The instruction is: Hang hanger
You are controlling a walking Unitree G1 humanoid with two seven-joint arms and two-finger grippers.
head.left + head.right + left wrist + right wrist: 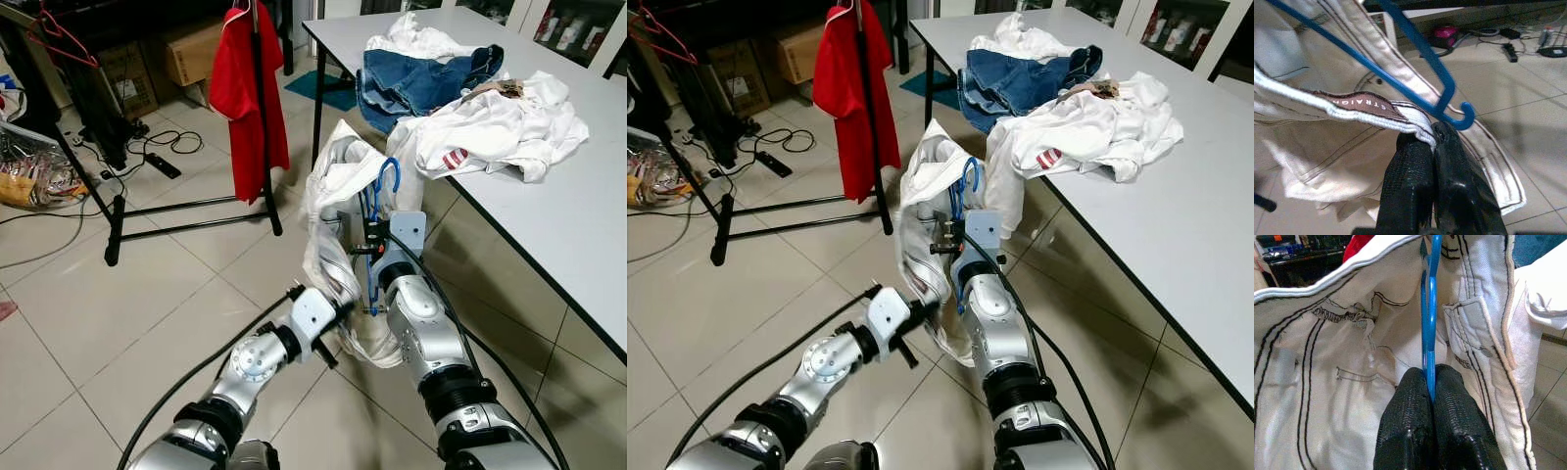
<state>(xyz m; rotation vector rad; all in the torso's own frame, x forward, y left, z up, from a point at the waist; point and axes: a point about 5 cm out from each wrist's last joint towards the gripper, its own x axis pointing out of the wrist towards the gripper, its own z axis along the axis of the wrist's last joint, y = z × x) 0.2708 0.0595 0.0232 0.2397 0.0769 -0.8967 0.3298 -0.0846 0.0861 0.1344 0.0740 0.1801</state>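
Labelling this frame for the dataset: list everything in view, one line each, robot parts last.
blue hanger: 1, blue, inside the white garment, between both arms
white garment: 1, off-white with dark stitching, hanging on the hanger beside the table
red shirt: 1, red, hung on the rack
clothes rack: 1, black, on the floor ahead to the left
red hanger: 1, red, upper left
table: 1, pale grey top, on the right
jeans: 1, blue denim, on the table
white clothes: a pile, white, on the table next to the jeans
cardboard box: 1, brown, behind the rack
power strip: 1, black, on the floor with cables
left gripper: fingers shut on the garment's waistband
right gripper: fingers shut on the hanger
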